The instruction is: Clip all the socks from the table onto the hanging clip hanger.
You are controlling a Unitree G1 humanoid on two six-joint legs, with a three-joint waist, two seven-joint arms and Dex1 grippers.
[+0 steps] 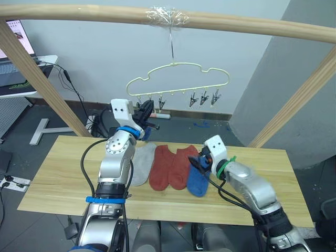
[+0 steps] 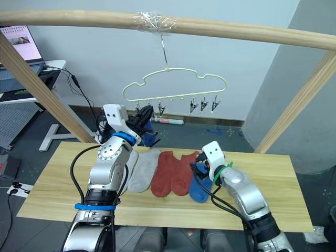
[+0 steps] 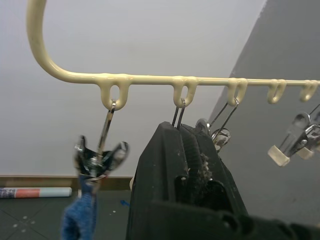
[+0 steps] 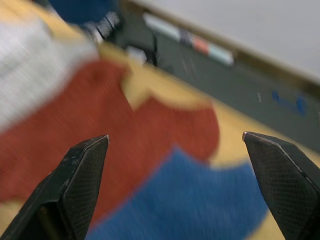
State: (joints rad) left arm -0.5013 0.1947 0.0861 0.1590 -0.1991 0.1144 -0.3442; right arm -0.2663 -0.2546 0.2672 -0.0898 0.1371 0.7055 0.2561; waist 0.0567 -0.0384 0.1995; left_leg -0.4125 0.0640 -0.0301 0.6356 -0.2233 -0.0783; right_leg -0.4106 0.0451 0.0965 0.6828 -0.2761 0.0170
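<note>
second clip half hidden behind left hand, socks blurred

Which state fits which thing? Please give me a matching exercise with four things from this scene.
Things:
1. left gripper
2. right gripper
3. red socks
4. hanging blue sock

States:
a. flat on the table
b. open, over the lying blue sock
c. held in the end clip
d. raised at the clip hanger

Pairs: 1-d, 2-b, 3-a, 4-c.
</note>
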